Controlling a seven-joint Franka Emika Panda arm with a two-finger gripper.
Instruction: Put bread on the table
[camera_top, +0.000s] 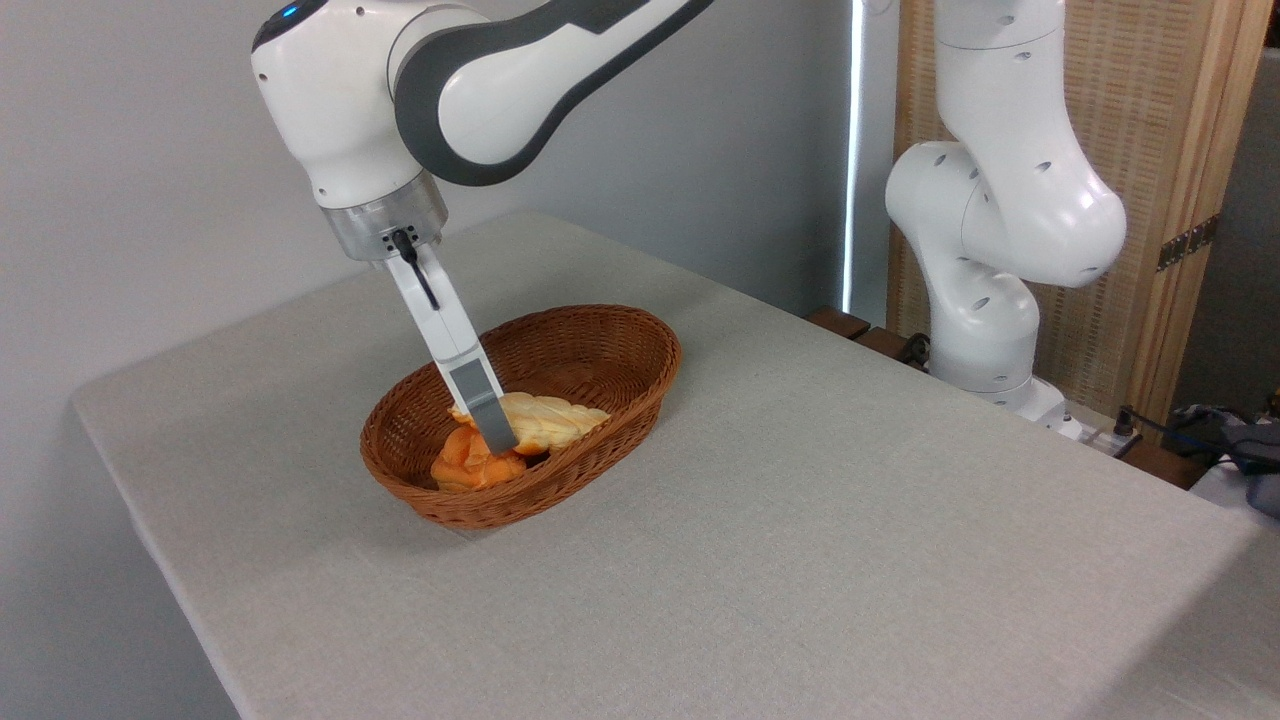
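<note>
**Bread in the basket, end effector down on it**

You have a brown wicker basket (600, 345) sitting on the worktop (800, 540), toward its left half; the oval rim rises all round the bread (555, 420), so the wall of the basket stands between the loaf and the open cloth on every side; just beside the loaf, at the near-left end of the basket, lies a smaller orange bun (470, 465), touching or almost touching it. Behind the worktop on the right you see the arm's white base column, a wooden slatted screen, and some cables and dark gear at the far right edge.

The bread is an elongated braided loaf, pale cream on top with diagonal ridges and a golden tone along its lower edge; it lies along the basket floor, its right end pointing toward the basket's near right rim.

The end effector (497, 440) reaches down at a tilt into the basket, and its grey finger (480, 405) covers the left end of the loaf; you see only that one finger from this side, the other being hidden behind it, so you cannot tell whether the fingers are spread or pinching the bread. The seam between loaf and bun is also masked by the finger; the arm's upper links are cut off at the top of the view.
</note>
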